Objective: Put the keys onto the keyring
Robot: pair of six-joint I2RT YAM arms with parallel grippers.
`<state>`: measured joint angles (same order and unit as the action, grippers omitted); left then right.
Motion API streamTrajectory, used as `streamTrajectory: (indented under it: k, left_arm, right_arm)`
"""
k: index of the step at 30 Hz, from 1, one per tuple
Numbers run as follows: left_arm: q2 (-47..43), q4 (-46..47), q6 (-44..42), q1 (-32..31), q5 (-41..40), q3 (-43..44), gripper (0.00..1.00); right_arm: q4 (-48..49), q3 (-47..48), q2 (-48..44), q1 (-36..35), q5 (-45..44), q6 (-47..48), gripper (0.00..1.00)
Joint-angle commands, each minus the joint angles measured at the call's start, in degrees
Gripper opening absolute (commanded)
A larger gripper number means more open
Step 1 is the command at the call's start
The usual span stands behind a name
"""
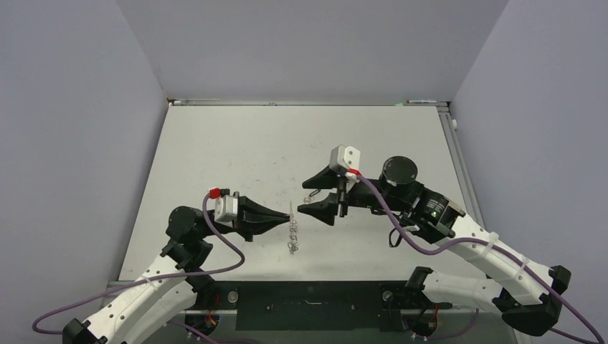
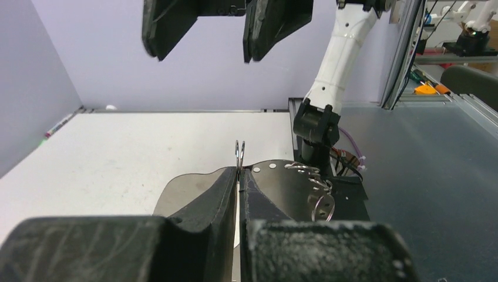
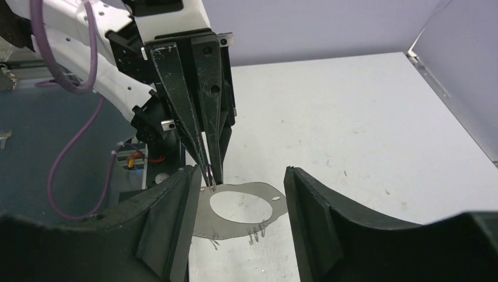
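Left gripper (image 2: pixel 239 174) fills the near view, fingers pressed tight together, pinching the thin wire of the keyring (image 2: pixel 239 151). The wire pokes up just above the tips, while its small silver loops (image 2: pixel 314 182) trail off to one side. Facing the keyring and just beside it, the right gripper (image 1: pixel 302 197) hovers, jaws spread, apparently empty. No key shows on the keyring or near it on the table (image 1: pixel 215 143), so by my read the threading hasn't begun.

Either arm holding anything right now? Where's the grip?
Left gripper: jaws shut on the keyring, pinching a thin wire loop at its rim. Right gripper: jaws open, holding nothing.
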<state>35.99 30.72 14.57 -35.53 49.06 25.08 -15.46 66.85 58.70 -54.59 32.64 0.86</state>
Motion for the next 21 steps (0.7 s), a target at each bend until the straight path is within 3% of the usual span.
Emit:
streamTrajectory:
  k: [1,10,21]
  left_arm:
    - [-0.9,17.8,8.7,-0.1,-3.3,-1.9,0.0]
    - [1.3,37.2,20.3,-0.2,-9.4,-5.5,0.0]
    - [3.1,40.9,22.3,-0.4,-11.5,-5.7,0.0]
  right_arm:
    - [11.7,-4.4,-4.8,0.9,0.7,-4.2,0.53]
    - [19.7,-8.4,-5.6,1.1,8.1,-9.4,0.4]
    - [26.9,-9.6,-2.5,0.9,11.7,-13.0,0.31]
